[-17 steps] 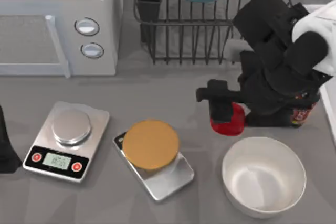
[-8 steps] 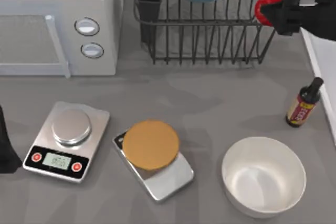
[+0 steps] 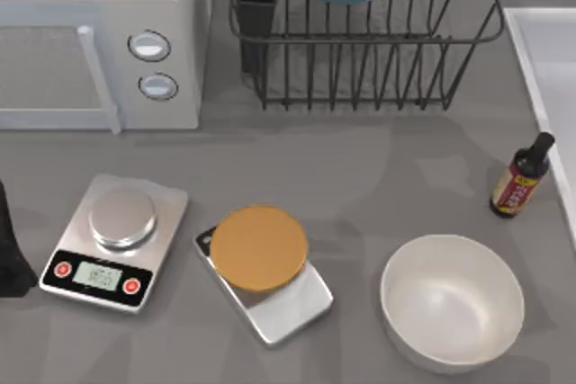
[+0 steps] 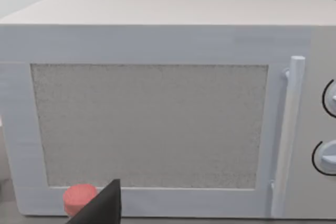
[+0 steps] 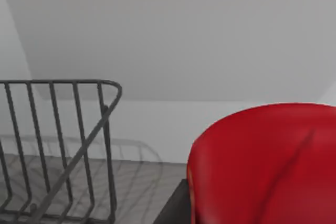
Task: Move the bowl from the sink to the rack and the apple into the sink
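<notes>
The right claw's state I cannot tell; 1 apple [image 5: 268,166] sits right against it, 1 rack [image 5: 63,145] beyond. The table [image 3: 360,177] carries 2 scales [image 3: 115,242].

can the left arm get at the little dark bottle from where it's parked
Probably not. The left end effector sits at the table's far left edge, while the bottle stands at the far right by the sink, with two scales between.
</notes>
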{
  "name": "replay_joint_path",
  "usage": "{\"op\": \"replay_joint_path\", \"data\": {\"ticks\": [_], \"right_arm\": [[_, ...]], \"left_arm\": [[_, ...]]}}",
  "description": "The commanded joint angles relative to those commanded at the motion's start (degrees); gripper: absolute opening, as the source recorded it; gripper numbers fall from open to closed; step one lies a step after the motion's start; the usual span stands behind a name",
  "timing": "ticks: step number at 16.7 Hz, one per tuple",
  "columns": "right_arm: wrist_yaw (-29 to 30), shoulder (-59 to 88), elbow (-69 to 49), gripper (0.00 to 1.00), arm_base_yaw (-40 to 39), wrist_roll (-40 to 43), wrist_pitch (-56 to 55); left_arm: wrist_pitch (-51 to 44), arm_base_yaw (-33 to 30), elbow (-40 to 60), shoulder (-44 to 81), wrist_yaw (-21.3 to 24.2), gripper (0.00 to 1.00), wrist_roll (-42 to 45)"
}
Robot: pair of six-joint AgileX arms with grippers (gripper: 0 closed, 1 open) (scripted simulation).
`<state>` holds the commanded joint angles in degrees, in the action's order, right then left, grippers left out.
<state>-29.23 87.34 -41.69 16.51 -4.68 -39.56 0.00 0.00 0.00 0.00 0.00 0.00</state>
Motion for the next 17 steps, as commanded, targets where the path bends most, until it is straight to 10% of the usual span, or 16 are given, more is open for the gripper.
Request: {"op": "replay_joint_path", "data": {"ticks": [17], "right_arm": [[0.5, 2.4, 7.7, 0.00, 13.7, 3.6, -16.3]], "left_arm": [[0.0, 0.0, 0.0, 0.0, 0.0, 1.00, 0.0]]}}
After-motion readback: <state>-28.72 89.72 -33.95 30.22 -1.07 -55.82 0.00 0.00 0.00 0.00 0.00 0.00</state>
